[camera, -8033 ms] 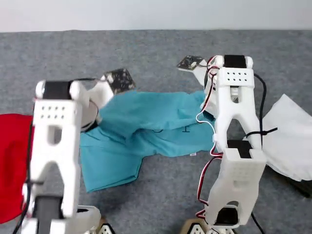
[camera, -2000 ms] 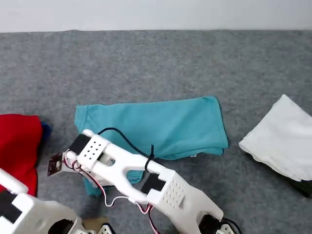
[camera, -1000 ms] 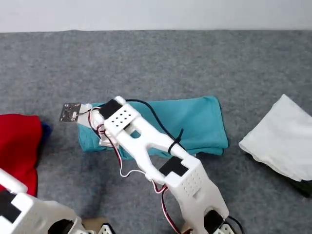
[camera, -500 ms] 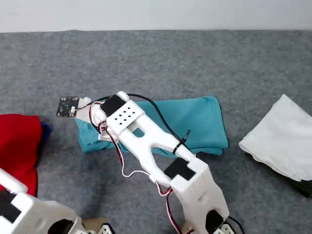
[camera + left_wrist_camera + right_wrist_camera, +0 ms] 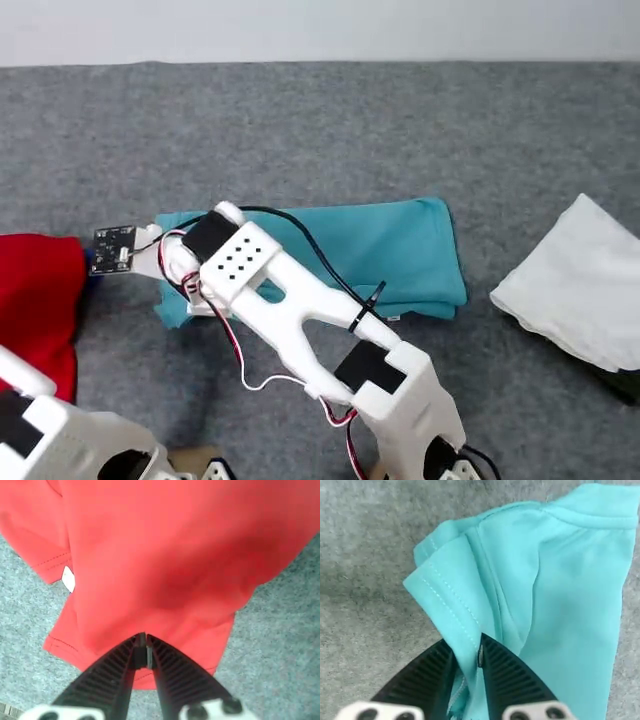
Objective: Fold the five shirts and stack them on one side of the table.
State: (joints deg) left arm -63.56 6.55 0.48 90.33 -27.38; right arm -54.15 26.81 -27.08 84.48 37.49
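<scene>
At the left edge of the bench (image 5: 320, 120), the left pincer (image 5: 143, 652) hangs closed above the red shirt (image 5: 35, 300). In the centre, the right pincer (image 5: 470, 661) clamps the stitched left end of the teal shirt (image 5: 380, 250), which lies mid-bench as a long folded band (its gripped corner bunched in soft pleats). The fold will likely go best if that end is lifted just clear and carried straight across, corners aligned. A white shirt (image 5: 580, 280) lies folded at right.
</scene>
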